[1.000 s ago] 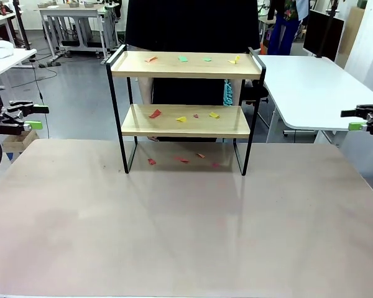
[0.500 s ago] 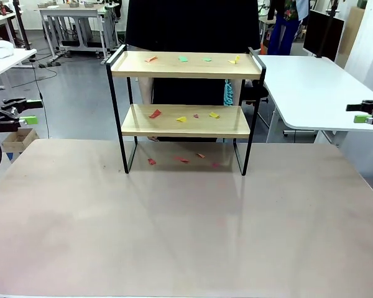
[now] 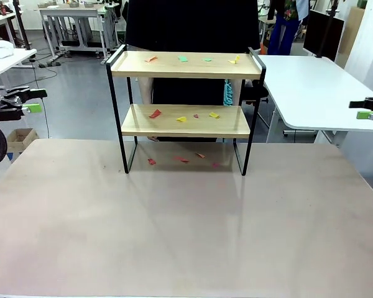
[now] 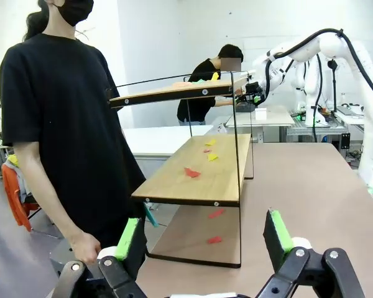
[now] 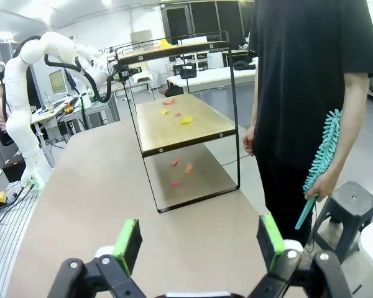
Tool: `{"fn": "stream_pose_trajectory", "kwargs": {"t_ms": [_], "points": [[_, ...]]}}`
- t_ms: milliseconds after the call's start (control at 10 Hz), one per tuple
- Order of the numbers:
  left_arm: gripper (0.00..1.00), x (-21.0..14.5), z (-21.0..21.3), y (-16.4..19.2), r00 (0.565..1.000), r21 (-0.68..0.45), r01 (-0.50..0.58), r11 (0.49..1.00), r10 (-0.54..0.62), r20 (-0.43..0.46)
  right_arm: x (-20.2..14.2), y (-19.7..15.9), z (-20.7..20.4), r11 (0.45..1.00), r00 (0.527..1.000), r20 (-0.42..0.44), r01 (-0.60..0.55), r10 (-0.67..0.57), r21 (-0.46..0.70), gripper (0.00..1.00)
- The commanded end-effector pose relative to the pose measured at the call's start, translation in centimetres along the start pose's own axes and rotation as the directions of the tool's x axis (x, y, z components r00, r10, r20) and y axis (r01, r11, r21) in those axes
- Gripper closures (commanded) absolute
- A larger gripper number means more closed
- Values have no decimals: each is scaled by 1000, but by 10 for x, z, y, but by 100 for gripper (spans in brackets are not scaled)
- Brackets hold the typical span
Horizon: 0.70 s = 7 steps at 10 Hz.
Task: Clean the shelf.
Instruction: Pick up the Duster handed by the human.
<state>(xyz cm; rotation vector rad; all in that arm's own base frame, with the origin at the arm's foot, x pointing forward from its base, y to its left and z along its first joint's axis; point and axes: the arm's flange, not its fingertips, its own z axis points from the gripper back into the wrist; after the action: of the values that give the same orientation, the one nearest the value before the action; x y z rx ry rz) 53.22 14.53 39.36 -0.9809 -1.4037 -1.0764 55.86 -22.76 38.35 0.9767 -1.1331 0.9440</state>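
The shelf [image 3: 168, 68] stands at the far middle of the table, its two light wooden boards held in a black frame. Coloured paper scraps [image 3: 155, 113] lie on both boards, and more red scraps [image 3: 151, 161] sit on the table under it. My left gripper [image 3: 37, 100] hovers open off the table's left edge, clear of the shelf. My right gripper [image 3: 355, 109] hangs open off the right edge. The left wrist view has the shelf [image 4: 193, 180] beyond the open gripper [image 4: 202, 236]. The right wrist view has the shelf [image 5: 174, 127] beyond the open gripper [image 5: 199, 242].
A person in a black shirt [image 3: 193, 25] stands behind the shelf, holding a teal duster [image 5: 322, 155] down at the side. The wide tabletop [image 3: 186, 223] in front of the shelf is bare. A white table [image 3: 311, 87] stands at the back right.
Both grippers have risen a little, and the right has drawn slightly outward. The shelf and scraps have not moved.
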Motion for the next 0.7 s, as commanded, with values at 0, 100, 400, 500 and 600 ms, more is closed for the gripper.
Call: {"fn": "stream_pose_trajectory", "kwargs": {"t_ms": [0, 100, 400, 500, 600], "points": [[0, 5, -9, -6, 999, 33, -23, 999, 23, 23, 9, -3, -1, 1000, 999, 36, 13, -12, -24, 0], [0, 5, -13, -4, 999, 24, -47, 999, 47, 21, 9, -4, -1, 1000, 1000, 9, 3, -3, -12, 0], [0, 0, -3, -2, 1000, -2, -8, 1000, 8, 4, 1, 0, 0, 1000, 1000, 5, -1, 1, -3, 0], [0, 0, -3, -2, 1000, -2, -8, 1000, 8, 4, 1, 0, 0, 1000, 1000, 5, -1, 1, -3, 0], [0, 0, -3, -2, 1000, -2, -8, 1000, 8, 4, 1, 0, 0, 1000, 1000, 5, -1, 1, -3, 0]]}}
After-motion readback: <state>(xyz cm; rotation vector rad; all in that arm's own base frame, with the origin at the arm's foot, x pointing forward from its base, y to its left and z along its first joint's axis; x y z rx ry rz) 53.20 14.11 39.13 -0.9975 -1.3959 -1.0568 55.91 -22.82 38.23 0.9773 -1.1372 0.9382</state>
